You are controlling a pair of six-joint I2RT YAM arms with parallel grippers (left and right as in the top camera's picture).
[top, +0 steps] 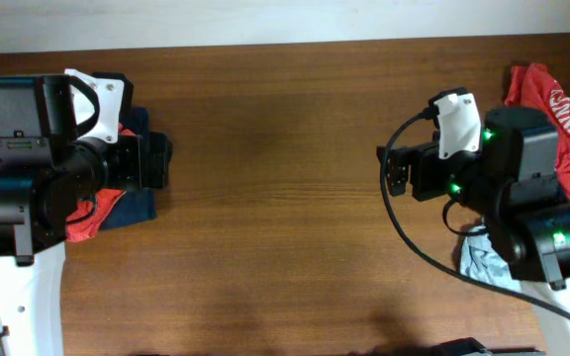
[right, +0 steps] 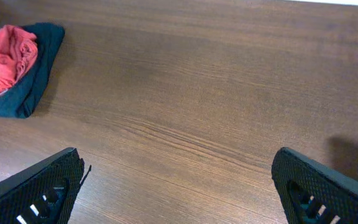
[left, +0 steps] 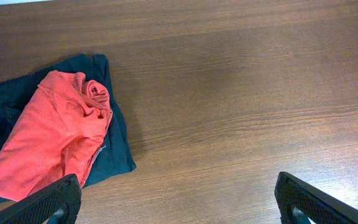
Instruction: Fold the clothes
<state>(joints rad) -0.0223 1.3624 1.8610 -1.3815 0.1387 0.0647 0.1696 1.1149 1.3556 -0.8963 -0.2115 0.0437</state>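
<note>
A folded orange-red garment (left: 48,137) lies on a folded navy one (left: 114,149) at the table's left side; the same stack (top: 102,210) shows partly under my left arm from overhead, and far off as the folded pile (right: 11,59) in the right wrist view. My left gripper (left: 179,205) (top: 161,161) hangs open just right of the stack, holding nothing. A crumpled red printed tee (top: 552,104) and a pale grey-blue garment (top: 483,262) lie at the right, partly hidden by the right arm. My right gripper (right: 179,193) (top: 394,170) is open over bare wood, left of those clothes.
The wooden table (top: 285,198) runs between the two arms. A black cable (top: 404,232) loops from the right arm across the wood. A white wall edge borders the table's far side.
</note>
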